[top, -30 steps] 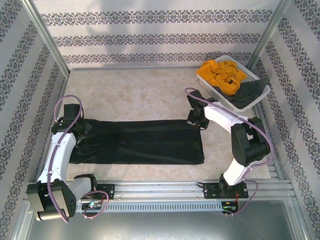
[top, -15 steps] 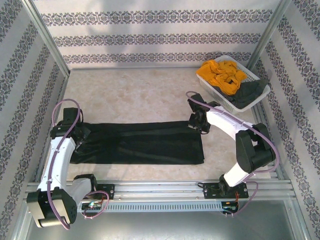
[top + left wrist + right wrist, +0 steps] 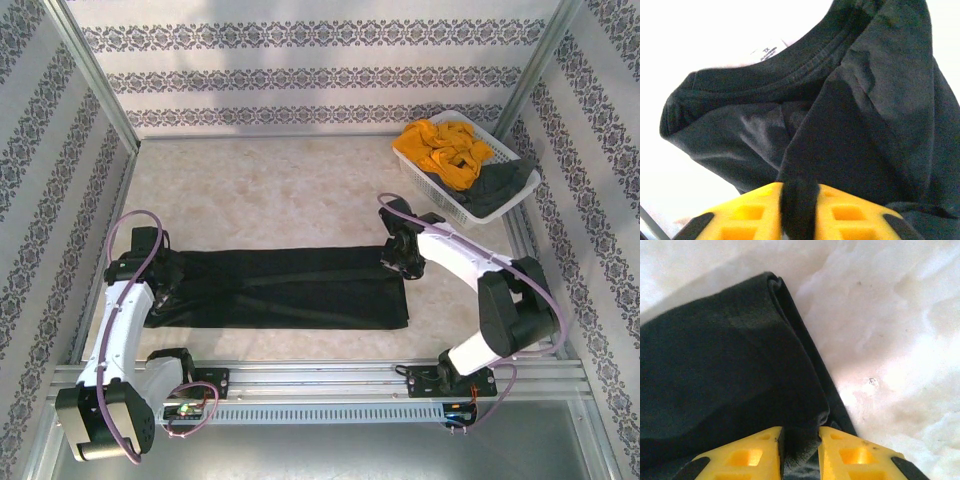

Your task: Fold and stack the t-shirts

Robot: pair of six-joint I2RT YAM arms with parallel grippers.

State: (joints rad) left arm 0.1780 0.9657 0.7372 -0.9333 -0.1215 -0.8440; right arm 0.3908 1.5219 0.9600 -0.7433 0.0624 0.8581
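Dragging the far edge of the black t-shirt (image 3: pixel 285 290) toward 6 o'clock, making a thinner strip, lying 9 to 3 o'clock on the bench (image 3: pixel 280 190). Pinching the collar end with the left tool (image 3: pixel 163 273), the hem end with the right tool (image 3: pixel 398 258), both nearly closed on cloth. Getting the long fold done.

Three t-shirts are showing: one black t-shirt (image 3: pixel 290 290), one mustard-yellow t-shirt (image 3: pixel 445 150) and one dark grey t-shirt (image 3: pixel 500 185). One white basket (image 3: pixel 422 182) is standing on one desk (image 3: pixel 270 190). Two arms, the left arm (image 3: pixel 120 325) and the right arm (image 3: pixel 455 255), are each bearing one pincer: the left pincer (image 3: pixel 799 200) and the right pincer (image 3: pixel 800 445).
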